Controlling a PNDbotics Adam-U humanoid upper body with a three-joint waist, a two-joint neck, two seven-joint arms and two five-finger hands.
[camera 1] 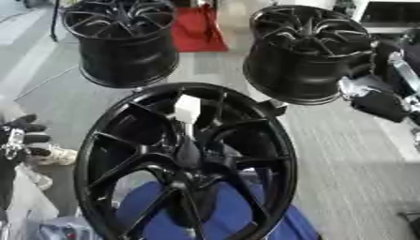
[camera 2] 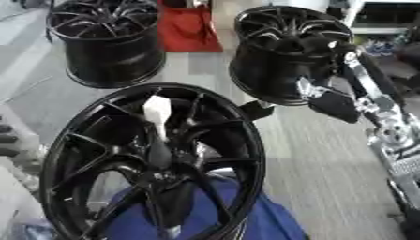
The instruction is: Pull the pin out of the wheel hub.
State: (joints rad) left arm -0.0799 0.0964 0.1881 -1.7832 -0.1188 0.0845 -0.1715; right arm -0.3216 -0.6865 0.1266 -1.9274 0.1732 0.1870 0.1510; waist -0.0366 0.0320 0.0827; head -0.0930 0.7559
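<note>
At the left edge of the frame, at mid height, the left hand (camera 1: 23, 136) is seen with its fingers open and nothing held in them. The wheel hub (camera 1: 187, 164) fills the lower centre, lying flat with the spokes facing up, over a blue cloth (camera 1: 221, 218) at the bottom. A white, blocky piece (camera 1: 188, 108), judged to be the head of the pin, projects from the upper part of the spokes, above the centre boss. Two further black wheels are placed behind, one at upper left (camera 1: 123, 42) and one at upper right (camera 1: 308, 51). At the right of the frame the right hand (camera 2: 332, 104) is seen just beside the upper right wheel, well apart from the pin; whether its fingers are open cannot be told. The hub is judged heavy and rigid, the pin light and stiff. The pin is best pinched at the white head and drawn straight outward along its axis
</note>
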